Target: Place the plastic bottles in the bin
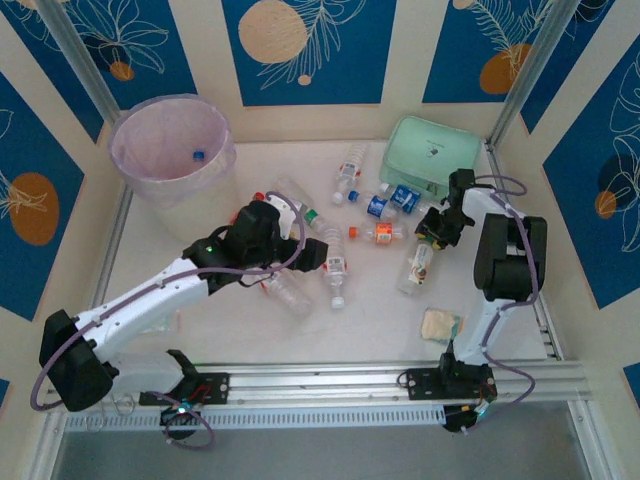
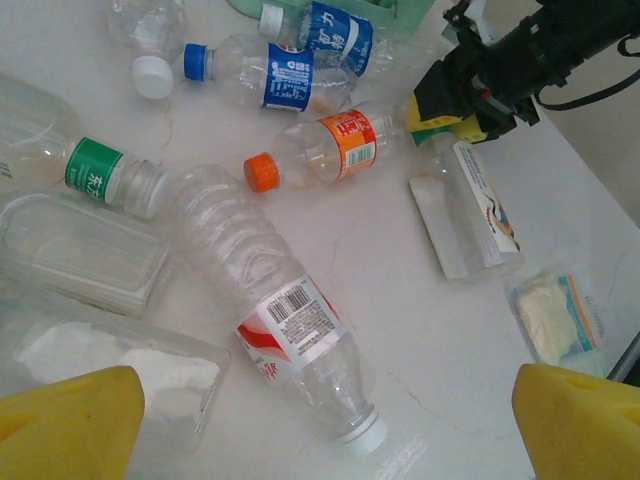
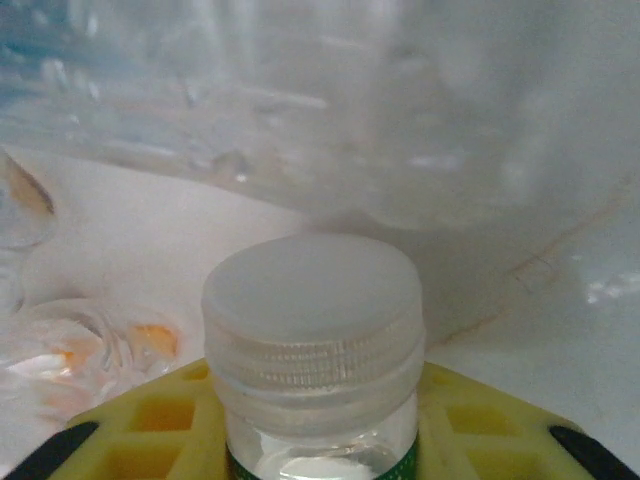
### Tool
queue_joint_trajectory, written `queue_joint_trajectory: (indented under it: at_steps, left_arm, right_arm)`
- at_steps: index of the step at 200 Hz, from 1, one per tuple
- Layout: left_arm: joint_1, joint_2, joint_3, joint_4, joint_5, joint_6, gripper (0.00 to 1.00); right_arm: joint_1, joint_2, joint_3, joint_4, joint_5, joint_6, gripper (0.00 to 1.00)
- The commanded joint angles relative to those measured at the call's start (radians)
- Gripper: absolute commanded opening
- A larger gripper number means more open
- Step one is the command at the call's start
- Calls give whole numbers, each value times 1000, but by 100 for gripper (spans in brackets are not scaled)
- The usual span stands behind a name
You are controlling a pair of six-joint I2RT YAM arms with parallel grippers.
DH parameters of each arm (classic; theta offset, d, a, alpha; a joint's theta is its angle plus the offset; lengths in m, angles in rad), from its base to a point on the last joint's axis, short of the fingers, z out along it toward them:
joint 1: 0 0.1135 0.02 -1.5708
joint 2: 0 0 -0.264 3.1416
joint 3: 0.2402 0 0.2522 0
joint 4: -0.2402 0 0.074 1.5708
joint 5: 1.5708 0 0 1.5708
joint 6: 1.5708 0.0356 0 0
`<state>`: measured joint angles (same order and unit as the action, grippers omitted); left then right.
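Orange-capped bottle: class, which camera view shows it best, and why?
Left wrist: the orange-capped bottle lies close, cap and label sharp. The top view shows it small. The right wrist gives at most an orange blur.

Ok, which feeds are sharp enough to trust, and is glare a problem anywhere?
Right wrist: the white-capped clear plastic bottle is sharp at its cap, everything behind blurs. Left wrist: the clear ribbed bottle with the barcode label is crisp, the yellow fingertips soft. Top external: even light, faint shadows, no harsh glare on the translucent pink bin.
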<state>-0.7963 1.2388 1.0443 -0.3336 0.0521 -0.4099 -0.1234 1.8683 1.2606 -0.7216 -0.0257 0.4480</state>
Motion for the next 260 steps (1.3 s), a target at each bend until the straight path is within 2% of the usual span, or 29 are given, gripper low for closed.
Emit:
queue_joint_trajectory:
  at_steps: [1,14,38,54,79,108,133,161,207,218,240,260]
  left_arm:
    - [9,5,45,-6,32,17,94]
    - [9,22,49,30,79,1,95]
    - [4,89,54,121,185,-29,100]
    - [-14,139,68,168,223,-38,100]
    - [-50,200,93,225,239,-58,100]
    - [-89,251,126,238,229,-55,100]
    - [-111,285,125,280,229,-83,100]
    - [-136,352,194,214,184,-78,100]
    - [-144,393,221,207,171,-79,100]
    - [-144,393,217,210,169,-82,92]
    - [-144,387,213,229,178,-86,68]
    - [-144,387,230,217,186,-89,59]
  right_arm:
    - [-17,-149,-44,-37,-28,-11,32]
    - [-24,-227,-79,-38,-64,-6,27]
    - [-8,-392,-163,6,-213,35,25]
    - [49,-506,-242,105,-292,91,20]
    - [166,-634,-341,252,-317,195,11]
    - [244,-663,-375,335,-403,291,7]
    - [297,-660,-376,362,-409,317,6]
    - [321,-661,-377,408,-440,358,6]
    - [344,-695,-378,418,-428,386,5]
    - [346,-701,-382,415,-421,387,4]
    - [347,-705,-381,408,-413,386,4]
    - [347,-706,-373,396,-404,382,6]
